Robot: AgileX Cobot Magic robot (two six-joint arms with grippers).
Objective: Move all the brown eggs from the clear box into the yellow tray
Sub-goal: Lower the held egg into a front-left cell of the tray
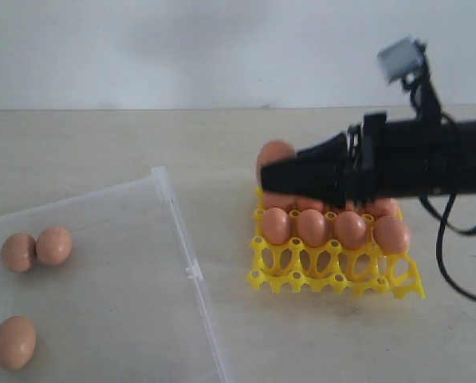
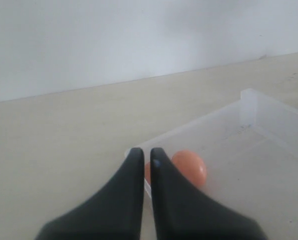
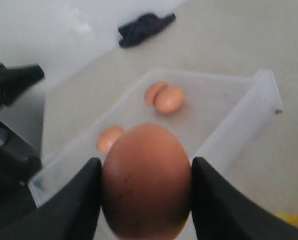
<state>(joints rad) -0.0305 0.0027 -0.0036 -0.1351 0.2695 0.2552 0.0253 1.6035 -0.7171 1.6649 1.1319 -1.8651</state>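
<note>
The right tool (image 3: 145, 167) stands wide, its black fingers (image 3: 84, 200) pressed against either side of a smooth pinkish-brown egg (image 3: 146, 180), which it holds clear of the pale desk (image 1: 102, 144). The left tool (image 2: 146, 156) has its black jaws drawn almost together, with only a thin slit between them and nothing in it. It hangs at the rim of the large clear plastic box (image 2: 268, 125).

The exterior view shows the bright yellow lattice egg tray (image 1: 337, 275). A row of four eggs (image 1: 333, 227) sits behind its bare front cups, and more eggs are half hidden under the arm. The left tool is out of that view. Three eggs lie in the box: a touching pair (image 1: 37, 249) and a single egg (image 1: 14, 341).

The right arm (image 1: 429, 163) reaches in level from the right over the tray's back rows, with the held egg near the tray's far left corner.
</note>
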